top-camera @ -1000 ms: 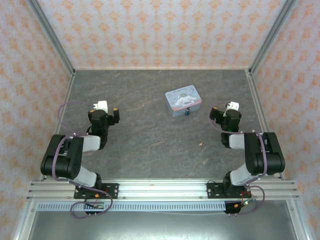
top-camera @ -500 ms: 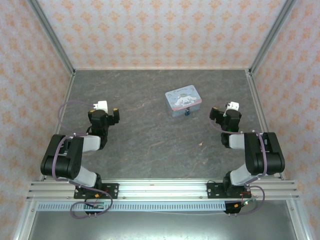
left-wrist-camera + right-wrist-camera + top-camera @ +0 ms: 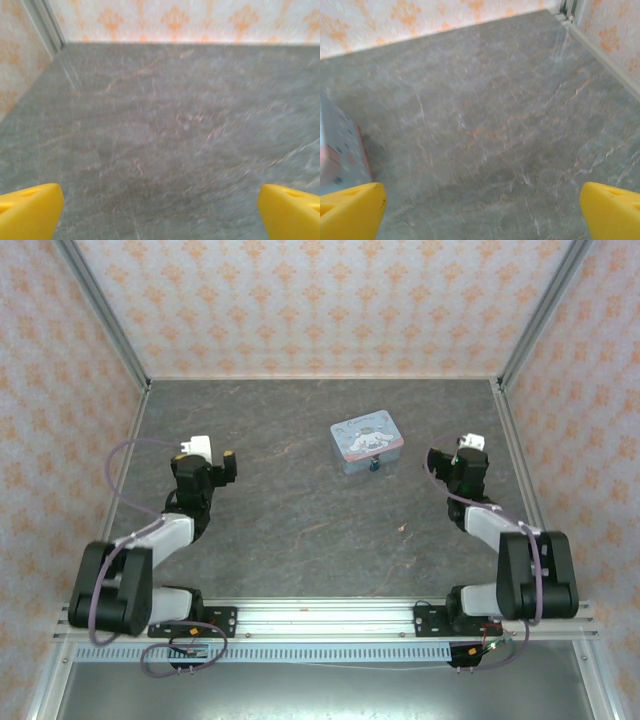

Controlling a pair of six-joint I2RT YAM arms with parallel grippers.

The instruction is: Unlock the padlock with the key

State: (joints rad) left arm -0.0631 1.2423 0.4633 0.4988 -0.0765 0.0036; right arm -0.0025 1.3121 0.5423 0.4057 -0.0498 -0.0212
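Observation:
The padlock (image 3: 374, 466) is a tiny dark teal lock hanging on the near side of the light-blue cartoon tin (image 3: 366, 444). A tiny tan speck (image 3: 403, 528) lies nearer the arms, too small to say whether it is the key. My left gripper (image 3: 214, 453) hovers open far to the left of the tin, its yellow fingertips (image 3: 30, 210) spread wide over bare table. My right gripper (image 3: 450, 451) is open just right of the tin, with nothing between its fingertips (image 3: 612, 210). The tin's side (image 3: 340, 145) shows at the left of the right wrist view.
Patterned walls with metal corner posts (image 3: 105, 315) enclose the table on three sides. An aluminium rail (image 3: 320, 620) carrying both arm bases runs along the near edge. Bare grey table (image 3: 300, 510) lies between the two arms.
Both arms have unfolded from their tucked pose, and both grippers have shifted slightly away from the bases. Both wrist views are blurred by motion. Tin and padlock have not moved.

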